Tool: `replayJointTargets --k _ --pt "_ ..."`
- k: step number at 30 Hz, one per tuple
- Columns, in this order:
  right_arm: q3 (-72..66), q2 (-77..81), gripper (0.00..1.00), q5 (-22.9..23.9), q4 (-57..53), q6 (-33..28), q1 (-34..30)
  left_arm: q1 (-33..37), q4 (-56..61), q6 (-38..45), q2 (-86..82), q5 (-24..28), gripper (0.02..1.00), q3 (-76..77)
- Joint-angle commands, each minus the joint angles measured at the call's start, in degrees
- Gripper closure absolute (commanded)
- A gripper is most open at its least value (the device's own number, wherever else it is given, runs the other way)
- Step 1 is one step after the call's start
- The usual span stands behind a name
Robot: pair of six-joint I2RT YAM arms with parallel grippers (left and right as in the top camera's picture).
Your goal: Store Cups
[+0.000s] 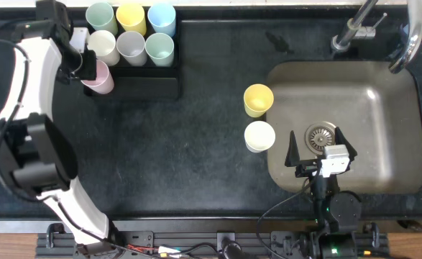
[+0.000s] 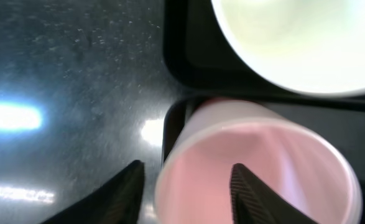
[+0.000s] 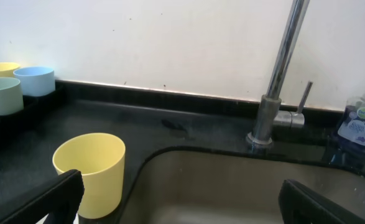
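- Currently the black countertop (image 1: 196, 144) is the biggest thing. A steel sink (image 1: 383, 93) is set into its right side, and the faucet (image 1: 351, 32) behind it is cut off at the overhead view's top edge.
- A black cup tray (image 1: 160, 83) sits at the counter's far left. Six stored cups (image 1: 131, 44) stand in it in two rows, and the front strip is mostly bare.
- The left gripper (image 2: 187, 167) is at the tray's front-left corner with its fingers apart. One finger is inside the pink cup (image 1: 99, 78) and one outside its wall; it looks astride the wall rather than squeezing.
- The right gripper (image 1: 318, 146) is over the sink with its fingers spread wide, holding nothing.
- The pink cup is at the tray's front-left corner, so the step looks like set-down or release. The next move probably calls for a straight lift clear of the rim without tipping the cup.
- A yellow cup (image 1: 258, 99) and a cream cup (image 1: 259, 135) stand upright on the counter just beside the sink's left rim, close together, not yet stored.
- The pink cup's base is hidden by its own body and the wrist. I can't tell whether it sits fully inside the tray or overhangs the edge.
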Motion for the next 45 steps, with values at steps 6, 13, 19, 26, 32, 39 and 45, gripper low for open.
replayJointTargets --k 6,13,19,26,32,39,45 --pt "-0.8 -0.6 0.005 0.4 0.3 0.2 -0.2 0.1 -4.2 -9.6 -17.7 -1.6 0.332 0.0" --pt "-0.8 -0.6 0.005 0.4 0.3 0.2 -0.2 -9.2 -8.0 -24.5 -19.6 1.0 0.178 0.2" --pt "-0.8 -0.6 0.005 0.4 0.3 0.2 -0.2 -21.0 -3.4 -31.6 -15.7 4.4 0.139 1.0" --pt "-0.8 -0.6 0.007 0.4 0.3 0.2 -0.2 -32.9 -2.6 -35.1 -8.4 6.5 0.123 7.4" --pt "-0.8 -0.6 0.005 0.4 0.3 0.2 -0.2 -41.2 -5.6 -36.5 -1.4 7.6 0.119 15.4" --pt "-0.8 -0.6 0.007 0.4 0.3 0.2 -0.2 -46.9 -8.9 -37.8 3.0 7.5 0.115 18.1" --pt "-0.8 -0.6 0.007 0.4 0.3 0.2 -0.2 -49.0 -8.7 -39.1 5.1 7.1 0.115 18.2"
